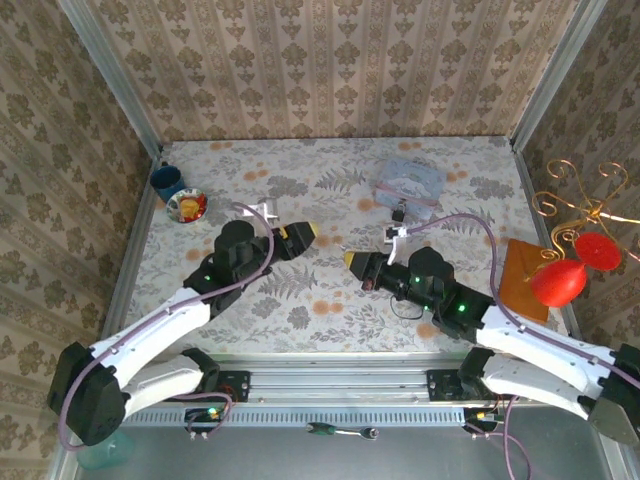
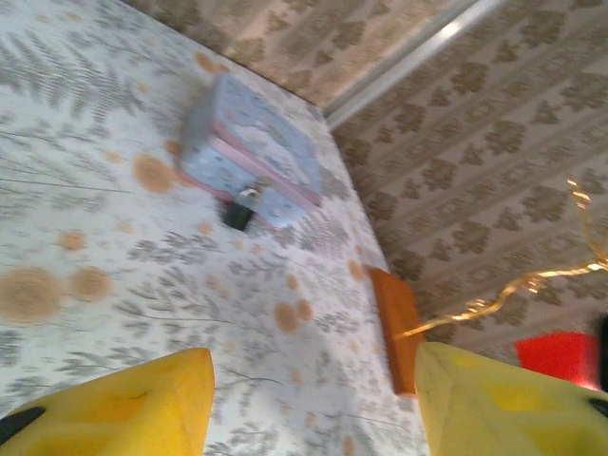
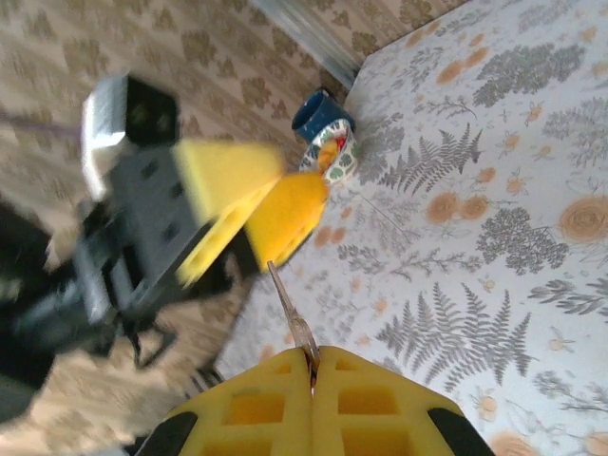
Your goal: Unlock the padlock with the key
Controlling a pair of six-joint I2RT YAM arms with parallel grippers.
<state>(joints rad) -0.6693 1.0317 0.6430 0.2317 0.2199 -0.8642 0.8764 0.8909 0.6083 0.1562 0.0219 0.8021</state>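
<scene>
The tiny black padlock (image 1: 398, 213) hangs at the front of the clear bluish box (image 1: 410, 182) at the back right; in the left wrist view the padlock (image 2: 237, 215) sits against that box (image 2: 252, 152). My right gripper (image 1: 352, 262) is mid-table, shut on the key (image 3: 296, 323), whose thin silvery blade sticks out from between the yellow fingers (image 3: 380, 404). My left gripper (image 1: 300, 236) faces it from the left, a short gap away. Its yellow fingers (image 2: 142, 404) stand apart with nothing between them. From the right wrist camera the left gripper (image 3: 256, 204) looks blurred, close to the key's tip.
A blue cup (image 1: 167, 181) and a small patterned bowl (image 1: 187, 206) stand at the back left. An orange-brown block (image 1: 525, 280) and a gold wire stand with red ornaments (image 1: 560, 283) are at the right edge. Metal rails border the table.
</scene>
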